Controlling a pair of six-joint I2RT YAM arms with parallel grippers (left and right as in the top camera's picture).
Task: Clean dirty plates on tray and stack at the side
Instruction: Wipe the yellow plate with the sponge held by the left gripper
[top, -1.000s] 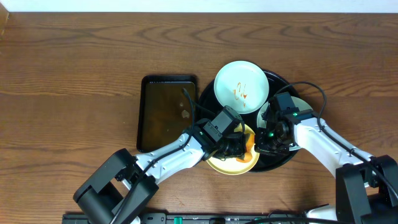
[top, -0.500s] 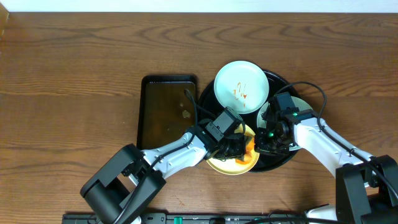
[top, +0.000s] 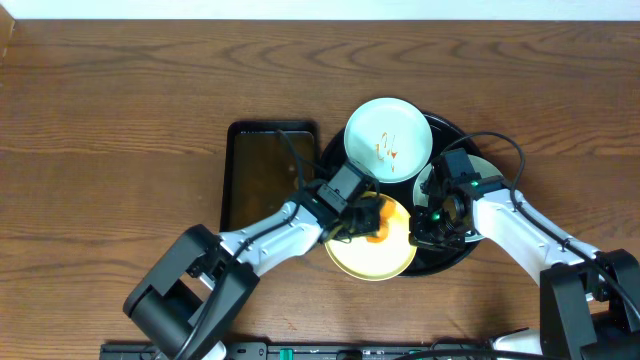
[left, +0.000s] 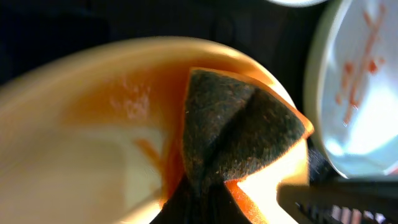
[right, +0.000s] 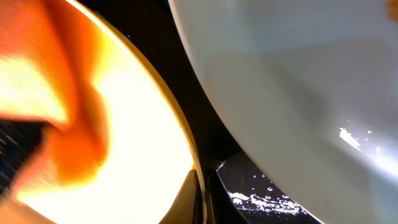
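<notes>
left gripper: clamped on a folded orange sponge, dark scouring side up, pressed onto the far part of the yellow plate.
right gripper: my fingers are pinched on the right rim of the yellow plate, low over the tray.
yellow plate: on the near-left part of the round black tray, its near edge hanging out over the tray's rim; an orange smear sits by the sponge in the left wrist view.
sauced mint plate: on the far side of the tray, orange squiggles on its face, just beyond the sponge.
second mint plate: on the right part of the tray, mostly hidden under my right arm.
round black tray: on the wood tabletop, wet drops on its floor in the right wrist view.
rectangular dark tray: just left of the round tray, on the table.
</notes>
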